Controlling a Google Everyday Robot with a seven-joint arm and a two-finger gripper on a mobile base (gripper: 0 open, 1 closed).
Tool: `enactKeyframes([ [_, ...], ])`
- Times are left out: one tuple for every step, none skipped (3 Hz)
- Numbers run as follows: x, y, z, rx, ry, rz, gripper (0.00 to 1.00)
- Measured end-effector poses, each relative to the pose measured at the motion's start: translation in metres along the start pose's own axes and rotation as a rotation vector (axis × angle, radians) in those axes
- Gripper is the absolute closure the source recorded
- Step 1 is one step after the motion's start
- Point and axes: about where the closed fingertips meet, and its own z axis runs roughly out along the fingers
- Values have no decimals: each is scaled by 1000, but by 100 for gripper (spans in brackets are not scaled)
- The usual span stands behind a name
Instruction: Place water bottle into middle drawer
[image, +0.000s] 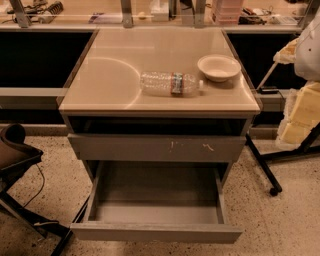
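The small clear crinkled plastic water bottle (169, 83) lies sideways mid-frame on the beige surface (110, 75), beside a white bowl (219, 67); the wide grey middle drawer (156, 232) stands open at bottom centre; the gripper is partly in frame at the right edge, open; better to grasp across the bottle's body, clear of the bowl.

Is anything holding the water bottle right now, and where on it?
Nothing holds it. The water bottle lies on its side on the cabinet top, untouched; the open gripper is partly in view at the right edge.
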Motion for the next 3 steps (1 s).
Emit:
enactKeyframes([
  [0,0,0,0,0,0,0],
  [-18,-26,16,-60,-54,-57,0],
  [-65,-69,65,-206,-134,-160,0],
])
